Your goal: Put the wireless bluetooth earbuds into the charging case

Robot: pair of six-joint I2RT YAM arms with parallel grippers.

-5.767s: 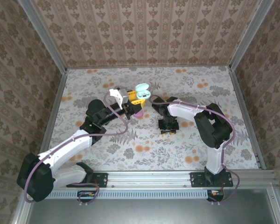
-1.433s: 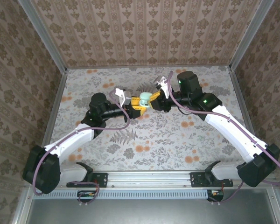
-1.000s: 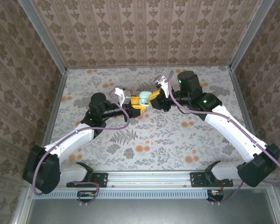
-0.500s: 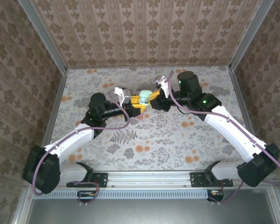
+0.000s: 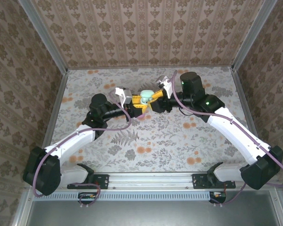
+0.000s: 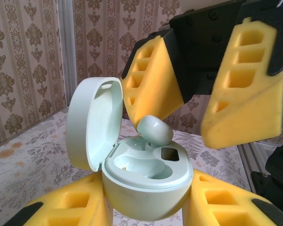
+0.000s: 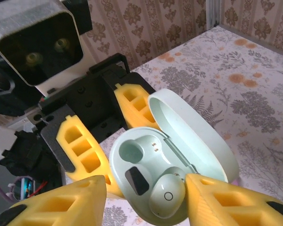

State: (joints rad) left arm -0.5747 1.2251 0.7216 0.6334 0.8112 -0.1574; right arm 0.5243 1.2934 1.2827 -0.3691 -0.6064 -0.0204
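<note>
My left gripper (image 5: 141,101) is shut on the mint-green charging case (image 5: 146,95) and holds it above the table with its lid (image 6: 92,122) swung open. Yellow fingers (image 6: 70,212) clamp the case body (image 6: 148,188) from both sides. One mint-green earbud (image 7: 167,195) rests in a slot of the case and stands slightly proud (image 6: 154,130). The other slot (image 7: 131,152) is bare. My right gripper (image 7: 145,183) is open, its fingers (image 6: 153,89) spread on either side of the earbud. One pad is close against the earbud and the other is well apart.
Both arms meet at the middle of the floral table (image 5: 179,136), toward the back. Patterned walls (image 5: 146,33) with metal corner posts close in the back and both sides. A rail (image 5: 151,179) with the arm bases runs along the near edge.
My right gripper's jaws have spread apart and let go of the earbud, which now sits in the case. The left gripper still grips the case, in about the same place.
</note>
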